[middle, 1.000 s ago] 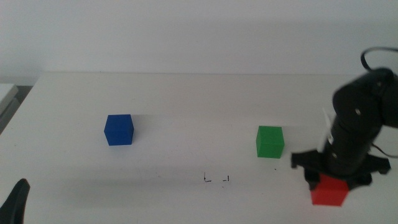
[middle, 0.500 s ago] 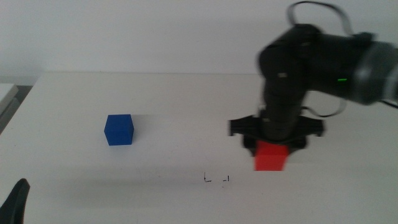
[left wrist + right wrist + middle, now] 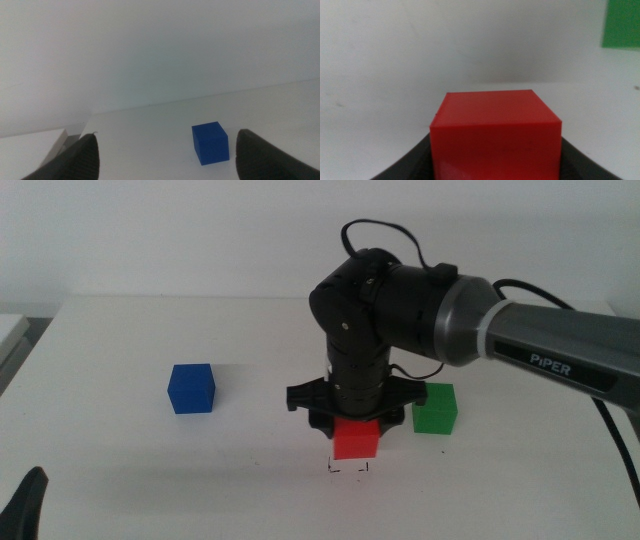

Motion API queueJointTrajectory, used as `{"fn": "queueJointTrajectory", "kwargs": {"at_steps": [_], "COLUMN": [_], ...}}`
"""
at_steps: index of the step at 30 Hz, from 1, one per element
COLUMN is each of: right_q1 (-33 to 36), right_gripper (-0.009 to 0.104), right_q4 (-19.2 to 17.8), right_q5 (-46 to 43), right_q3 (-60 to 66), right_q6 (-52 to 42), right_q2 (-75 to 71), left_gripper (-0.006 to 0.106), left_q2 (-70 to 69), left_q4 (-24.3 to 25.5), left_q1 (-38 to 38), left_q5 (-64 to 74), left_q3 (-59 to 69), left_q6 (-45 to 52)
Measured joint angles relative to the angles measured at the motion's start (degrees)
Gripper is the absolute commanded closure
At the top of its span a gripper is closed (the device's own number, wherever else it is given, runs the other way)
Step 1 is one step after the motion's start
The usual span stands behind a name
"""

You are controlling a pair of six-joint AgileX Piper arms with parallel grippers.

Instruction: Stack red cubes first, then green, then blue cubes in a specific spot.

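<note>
Right gripper (image 3: 356, 430) jaws clamped on red cube (image 3: 356, 440) just above corner marks (image 3: 348, 468), green cube (image 3: 435, 408) beside, blue cube (image 3: 191, 388) apart, left gripper (image 3: 165, 155) jaws spread

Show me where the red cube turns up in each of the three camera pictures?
Middle view: red cube at lower centre, held by the right gripper just above the pen marks.
Left wrist view: not in it.
Right wrist view: red cube fills the lower centre.
Shared landmark: green cube, also seen by the right wrist.
</note>
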Motion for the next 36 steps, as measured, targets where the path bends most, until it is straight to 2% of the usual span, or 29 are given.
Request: {"fn": "queueJointTrajectory", "kwargs": {"at_steps": [8,36], "right_q1": [0.35,0.35], "right_gripper": [0.069,0.069], "right_q4": [0.02,-3.07], "right_q5": [-3.4,-4.81], "right_q3": [-0.33,-0.33], "right_q6": [1.57,8.53], "right_q2": [2.03,6.85], "left_gripper": [0.007,0.007], "left_q2": [0.0,0.0], "left_q4": [0.0,0.0], "left_q1": [0.0,0.0], "left_q5": [0.0,0.0], "left_q3": [0.0,0.0], "left_q6": [0.0,0.0]}}
